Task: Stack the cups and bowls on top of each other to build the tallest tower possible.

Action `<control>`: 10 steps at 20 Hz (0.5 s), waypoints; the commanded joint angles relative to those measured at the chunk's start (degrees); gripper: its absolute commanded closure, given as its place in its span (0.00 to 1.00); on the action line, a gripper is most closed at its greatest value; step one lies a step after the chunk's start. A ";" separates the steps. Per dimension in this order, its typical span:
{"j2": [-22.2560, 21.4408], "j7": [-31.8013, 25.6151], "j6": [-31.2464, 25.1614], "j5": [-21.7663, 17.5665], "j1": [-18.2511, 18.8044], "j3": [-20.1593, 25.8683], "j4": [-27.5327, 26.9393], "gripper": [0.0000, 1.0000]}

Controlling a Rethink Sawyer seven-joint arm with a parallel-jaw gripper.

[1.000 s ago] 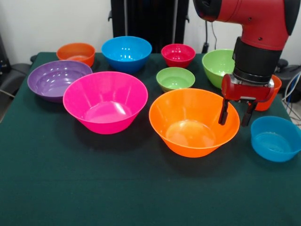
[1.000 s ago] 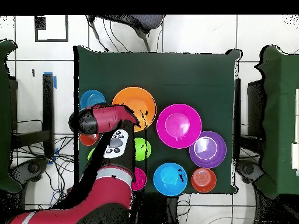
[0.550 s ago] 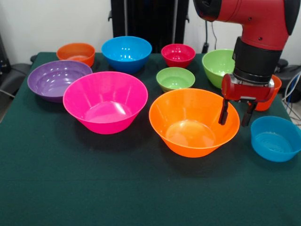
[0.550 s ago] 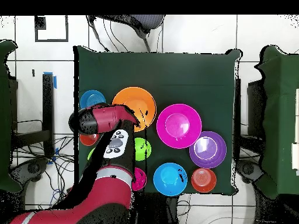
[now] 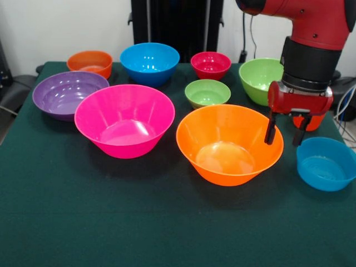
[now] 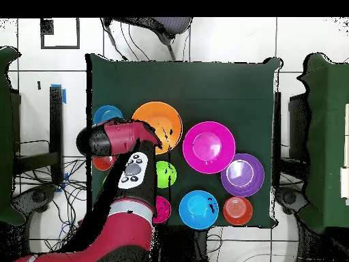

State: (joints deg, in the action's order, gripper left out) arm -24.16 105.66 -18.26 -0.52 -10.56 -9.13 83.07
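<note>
ten glossy round bowls point(image 5: 230, 143), green felt table point(image 5: 111, 222)

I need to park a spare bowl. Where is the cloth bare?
The near strip of the table, in front of the pink bowl and large orange bowl, is bare. Behind them, bowls crowd together.

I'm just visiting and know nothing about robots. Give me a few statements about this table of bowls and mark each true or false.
1. The pincer is open and holds nothing. True.
2. A tower of bowls already stands. False: every bowl sits alone, rim up, on the table.
3. The pincer hangs at the right rim of the large orange bowl. True.
4. The large pink bowl is upside down. False: it is rim up.
5. The purple bowl holds a smaller bowl. False: it is empty.
</note>
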 commanded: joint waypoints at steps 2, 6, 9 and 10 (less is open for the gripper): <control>0.91 4.79 -6.40 -0.14 -0.42 5.11 1.23 0.00; 1.00 4.16 -6.31 -0.70 -0.46 5.14 1.28 0.00; 1.23 4.56 -5.83 -0.86 -0.95 4.61 1.35 1.00; 1.46 5.05 -5.49 -0.61 -1.03 4.60 1.42 1.00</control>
State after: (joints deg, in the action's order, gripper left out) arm -24.71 105.66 -18.26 -0.52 -10.62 -9.13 83.08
